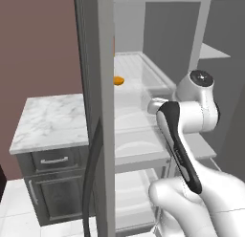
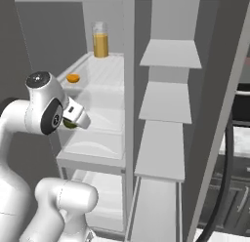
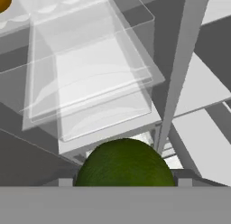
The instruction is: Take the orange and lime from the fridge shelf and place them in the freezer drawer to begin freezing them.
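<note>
The gripper (image 2: pixel 73 123) is clutching the lime (image 3: pixel 125 163); judging by the layout, the freezer drawer (image 2: pixel 105 202) is lying well below it, demanding a descent.

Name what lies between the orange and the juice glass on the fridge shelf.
Nothing: in the right base view the orange sits near the front left of the fridge shelf, the juice glass at the back, with bare ridged shelf between them.

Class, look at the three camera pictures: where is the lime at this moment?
The lime sits at the gripper in the hand view, in front of the clear crisper bins; the orange lies on the fridge shelf.
</note>
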